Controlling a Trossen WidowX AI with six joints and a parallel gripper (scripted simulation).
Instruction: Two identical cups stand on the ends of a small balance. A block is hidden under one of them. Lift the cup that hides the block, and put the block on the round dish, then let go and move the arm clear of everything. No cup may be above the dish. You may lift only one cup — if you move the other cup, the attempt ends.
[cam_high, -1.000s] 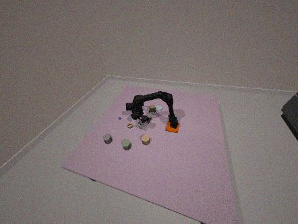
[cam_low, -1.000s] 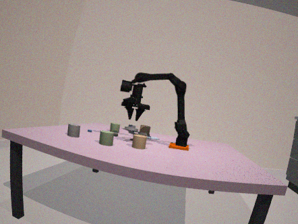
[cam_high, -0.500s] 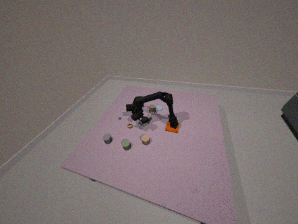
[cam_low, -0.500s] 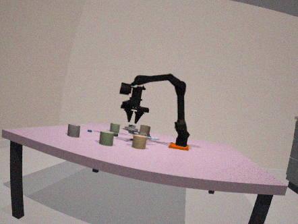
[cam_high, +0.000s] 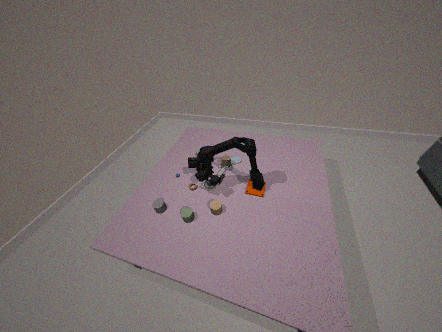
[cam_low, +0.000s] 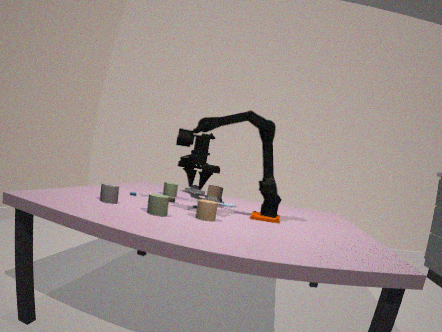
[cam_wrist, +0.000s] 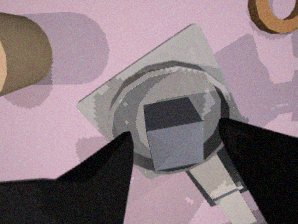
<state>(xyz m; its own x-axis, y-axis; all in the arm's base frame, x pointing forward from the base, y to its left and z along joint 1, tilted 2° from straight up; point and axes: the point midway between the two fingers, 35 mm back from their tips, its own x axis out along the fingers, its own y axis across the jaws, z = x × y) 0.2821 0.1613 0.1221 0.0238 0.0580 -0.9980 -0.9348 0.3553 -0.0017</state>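
Note:
A dark blue-grey block (cam_wrist: 176, 142) sits uncovered on the round end of the balance, whose square plate (cam_wrist: 192, 39) shows around it. My gripper (cam_wrist: 175, 132) (cam_low: 196, 187) is open just above this end, with one fingertip on each side of the block in the wrist view and nothing held. A tan cup (cam_high: 226, 161) (cam_low: 215, 193) stands at the other end of the balance. A similar tan cup (cam_high: 216, 207) (cam_low: 207, 210) (cam_wrist: 27, 55) stands on the table, clear of the balance. The pale round dish (cam_high: 236, 160) (cam_low: 228, 205) lies beside the far end's cup.
A green cup (cam_high: 187, 214) (cam_low: 158, 205) and a grey cup (cam_high: 159, 205) (cam_low: 109, 193) stand towards the front. Another green cup (cam_low: 170, 189) stands farther back. An orange-brown ring (cam_high: 189, 187) (cam_wrist: 258, 20) lies near the balance's block end. A small blue object (cam_high: 177, 175) (cam_low: 133, 193) lies beyond it.

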